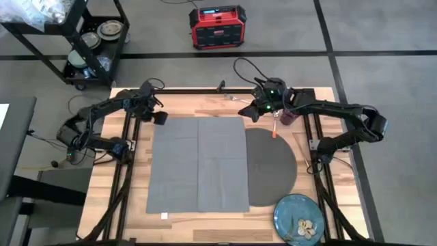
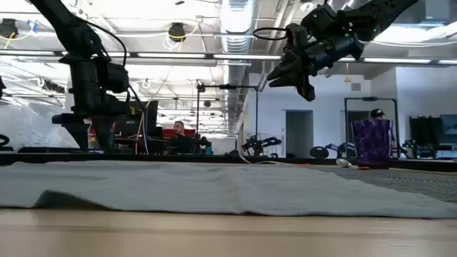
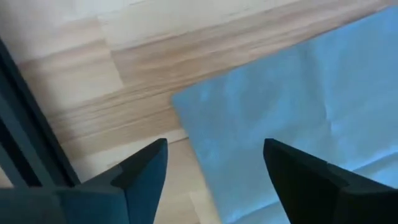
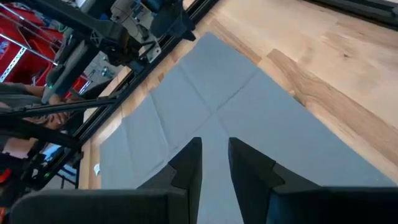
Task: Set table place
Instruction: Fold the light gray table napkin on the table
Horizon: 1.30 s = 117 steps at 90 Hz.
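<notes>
The grey cloth napkin (image 1: 198, 164) lies spread flat on the wood table (image 1: 130, 205), its right edge over the left part of the round dark mat (image 1: 276, 167). The blue-green plate (image 1: 299, 220) sits at the near right. The purple cup (image 1: 287, 116) and an orange-handled utensil (image 1: 274, 130) are at the far right. My left gripper (image 3: 214, 155) hovers open over the napkin's far left corner (image 3: 180, 99). My right gripper (image 4: 214, 152) hangs above the napkin's far right corner (image 1: 242, 119), fingers a narrow gap apart with nothing between them.
A black wheeled cart (image 1: 95, 41) and a red box (image 1: 217, 27) stand on the floor beyond the far edge. A thin cable (image 1: 235, 68) runs to the right arm. Bare wood shows left of the napkin and along the near edge.
</notes>
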Motion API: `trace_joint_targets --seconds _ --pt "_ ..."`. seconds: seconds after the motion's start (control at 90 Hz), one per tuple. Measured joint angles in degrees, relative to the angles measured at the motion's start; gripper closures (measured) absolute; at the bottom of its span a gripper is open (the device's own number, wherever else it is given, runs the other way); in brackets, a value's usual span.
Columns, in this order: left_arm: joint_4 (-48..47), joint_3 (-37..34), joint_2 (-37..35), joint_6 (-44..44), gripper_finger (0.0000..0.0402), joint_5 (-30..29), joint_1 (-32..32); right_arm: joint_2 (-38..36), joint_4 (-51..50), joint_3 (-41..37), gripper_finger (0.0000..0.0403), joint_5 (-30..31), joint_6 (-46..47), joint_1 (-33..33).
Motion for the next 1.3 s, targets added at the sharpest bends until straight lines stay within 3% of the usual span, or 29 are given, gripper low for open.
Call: trace_joint_targets --seconds 0.322,0.644,0.989,1.3 --pt "0.3 0.0 0.4 -4.9 0.0154 0.7 0.0 3.9 -5.1 0.0 0.0335 0.2 -0.4 0.0" --pt "0.2 0.0 0.4 -7.4 0.0155 2.0 0.0 15.3 2.6 0.0 0.0335 -1.5 3.1 -1.2" --pt "-0.3 -2.3 0.4 -9.7 0.0155 2.6 -0.4 15.3 3.0 0.0 0.0335 -1.6 3.4 -5.2" --pt "11.8 -9.1 0.0 -14.6 0.0155 -0.5 -0.5 15.3 2.8 0.0 0.0335 -2.9 3.6 -5.3"
